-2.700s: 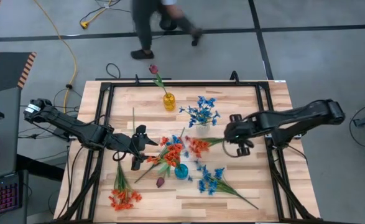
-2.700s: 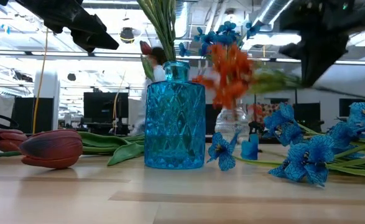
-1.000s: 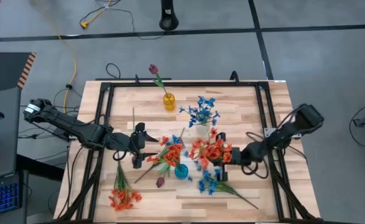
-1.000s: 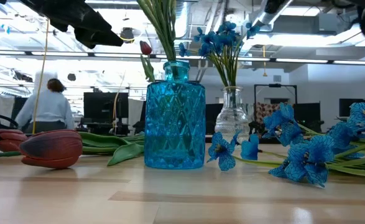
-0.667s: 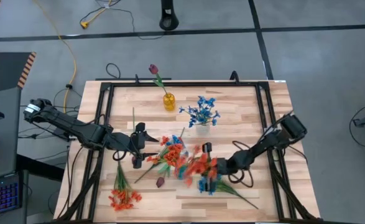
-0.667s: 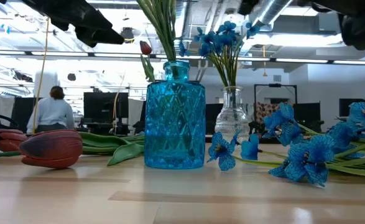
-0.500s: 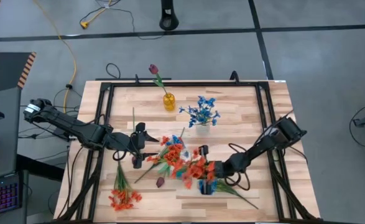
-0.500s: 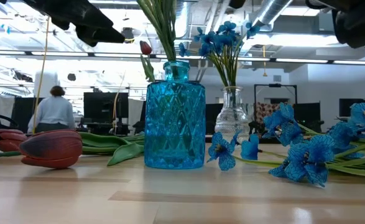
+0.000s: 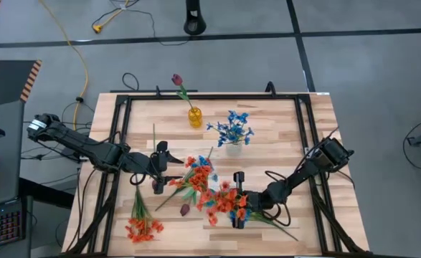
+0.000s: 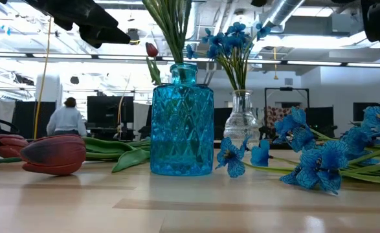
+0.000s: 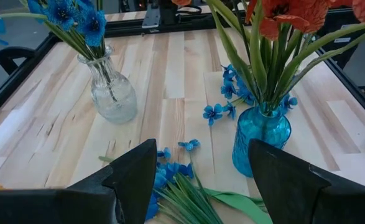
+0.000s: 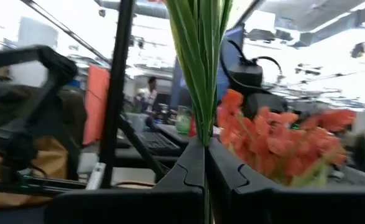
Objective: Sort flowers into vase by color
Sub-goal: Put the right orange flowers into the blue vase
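The right gripper (image 9: 237, 203) has come much closer to the blue vase (image 9: 209, 198) than it was a moment ago, and it has brought an orange bunch (image 9: 224, 202) along. Its fingers are shut tight on the green stems (image 12: 198, 68) of that bunch, and the orange blooms (image 12: 275, 140) stand above the fingers. From above, the bunch is up against the blue vase, on the side toward the right arm. The blue vase already has orange flowers (image 9: 198, 173) in it. The left gripper (image 9: 157, 166) waits near the blue vase on the other side, with its jaws apart and nothing in them. A dark red bud (image 9: 184, 210) lies on the table (image 9: 282, 115) right by the blue vase, and another orange bunch (image 9: 143, 226) lies past it, near the front edge. Loose blue flowers (image 9: 247, 213) lie by the right gripper. Behind the blue vase stands a clear vase (image 9: 233, 147) with blue flowers (image 9: 232, 129) in it. Farther back is a small yellow vase (image 9: 195, 117) with one dark red flower (image 9: 176, 79). In the low view, a person (image 10: 67, 118) sits far off in the room.
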Available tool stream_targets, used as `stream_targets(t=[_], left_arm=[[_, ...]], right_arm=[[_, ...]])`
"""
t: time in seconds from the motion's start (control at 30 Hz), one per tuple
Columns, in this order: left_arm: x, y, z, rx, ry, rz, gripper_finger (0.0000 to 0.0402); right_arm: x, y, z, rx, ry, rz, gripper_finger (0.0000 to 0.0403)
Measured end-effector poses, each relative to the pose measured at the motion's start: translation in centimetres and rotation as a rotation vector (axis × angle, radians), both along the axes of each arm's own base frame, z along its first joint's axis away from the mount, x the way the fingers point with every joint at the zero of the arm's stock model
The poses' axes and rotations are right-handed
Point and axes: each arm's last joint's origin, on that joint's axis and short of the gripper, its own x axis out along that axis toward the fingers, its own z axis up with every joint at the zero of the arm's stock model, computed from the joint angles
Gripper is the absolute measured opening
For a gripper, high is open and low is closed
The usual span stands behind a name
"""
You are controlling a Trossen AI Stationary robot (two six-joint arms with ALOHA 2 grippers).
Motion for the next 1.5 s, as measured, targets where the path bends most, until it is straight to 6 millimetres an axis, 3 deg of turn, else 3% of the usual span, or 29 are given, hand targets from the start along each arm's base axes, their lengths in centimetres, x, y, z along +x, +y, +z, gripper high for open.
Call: stream_targets(t=[0.8,1.5], left_arm=[[0.0,0.0,0.0,0.000,0.002,-0.001,0.0242],[0.0,0.0,0.0,0.000,0.002,-0.002,0.0242]], right_arm=[[1.0,-0.9,-1.6,-0.006,0.163,-0.095,0.0035],[1.6,-1.4,-4.1,-0.156,0.394,-0.128,0.0040]])
